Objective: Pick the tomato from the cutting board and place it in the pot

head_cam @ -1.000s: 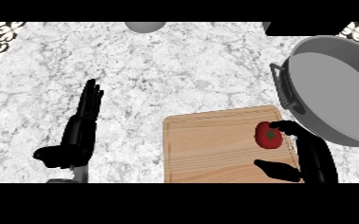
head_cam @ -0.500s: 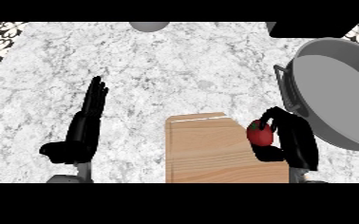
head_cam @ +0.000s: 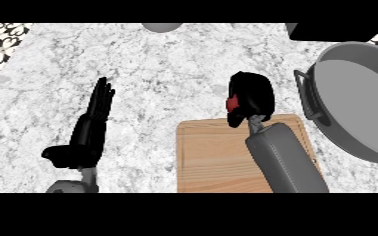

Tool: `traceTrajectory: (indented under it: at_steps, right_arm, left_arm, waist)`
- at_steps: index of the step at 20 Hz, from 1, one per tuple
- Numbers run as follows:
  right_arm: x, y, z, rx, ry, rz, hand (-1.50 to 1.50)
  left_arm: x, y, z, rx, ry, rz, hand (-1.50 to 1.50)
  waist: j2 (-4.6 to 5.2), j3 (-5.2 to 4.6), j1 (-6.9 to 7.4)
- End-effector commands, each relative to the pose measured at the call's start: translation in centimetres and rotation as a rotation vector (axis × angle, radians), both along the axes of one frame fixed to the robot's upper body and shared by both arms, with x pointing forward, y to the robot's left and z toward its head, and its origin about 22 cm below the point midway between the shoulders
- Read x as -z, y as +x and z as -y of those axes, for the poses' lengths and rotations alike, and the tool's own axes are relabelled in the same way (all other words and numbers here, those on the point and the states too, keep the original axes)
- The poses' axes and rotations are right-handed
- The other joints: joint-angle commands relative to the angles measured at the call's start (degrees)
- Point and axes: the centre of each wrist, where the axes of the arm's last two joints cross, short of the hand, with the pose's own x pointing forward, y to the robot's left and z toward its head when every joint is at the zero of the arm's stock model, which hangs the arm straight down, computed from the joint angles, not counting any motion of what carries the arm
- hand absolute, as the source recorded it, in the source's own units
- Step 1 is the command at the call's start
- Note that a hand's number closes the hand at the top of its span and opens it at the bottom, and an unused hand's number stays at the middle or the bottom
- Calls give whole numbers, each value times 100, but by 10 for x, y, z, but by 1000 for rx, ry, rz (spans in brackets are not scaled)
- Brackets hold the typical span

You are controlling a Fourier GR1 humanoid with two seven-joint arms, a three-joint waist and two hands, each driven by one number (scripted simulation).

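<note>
Right black hand curled around the small red tomato, held above the wooden cutting board.
The large grey metal pot is seen at right of the hand; the left hand rests open, lower left.

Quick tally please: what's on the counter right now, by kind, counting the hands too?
Hands: 2, left hand resting open, right hand curled round the tomato
Tomato: 1
Cutting board: 1
Pot: 1
Total: 5

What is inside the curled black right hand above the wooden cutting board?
A sliver of the red tomato shows between the fingers of the right hand; the fingers cover the rest. The cutting board lies bare.
</note>
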Motion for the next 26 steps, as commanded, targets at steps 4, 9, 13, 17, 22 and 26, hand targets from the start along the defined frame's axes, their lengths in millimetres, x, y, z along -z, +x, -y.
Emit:
traceTrajectory:
  at_steps: [4, 9, 13, 17, 22, 26]
  right_arm:
    - [-36, 11, -51, 3, 5, 265, 150]
    - [-87, -4, -65, 71, -50, 403, 150]
    - [-102, -16, -62, 202, -118, 442, 150]
    - [-124, 7, -32, 301, -124, 459, 150]
    - [-133, 4, 8, 387, -129, 456, 150]
    - [-121, 20, 44, 435, -131, 464, 150]
  left_arm:
    - [9, -11, -14, -18, -3, -16, 0]
    - [-3, -1, -20, -33, -13, -17, 0]
    - [3, -6, -22, -48, 7, -13, 0]
    - [2, -10, -2, -47, -6, -15, 0]
    - [6, -13, -11, -47, -5, 0, 0]
    - [-2, -4, -11, -22, -2, -9, 0]
  waist:
    - [-23, 20, -128]
    - [-44, 18, -243]
    - [-56, 18, -272]
    - [-38, 20, -234]
    - [-41, 20, -244]
    - [-28, 21, -228]
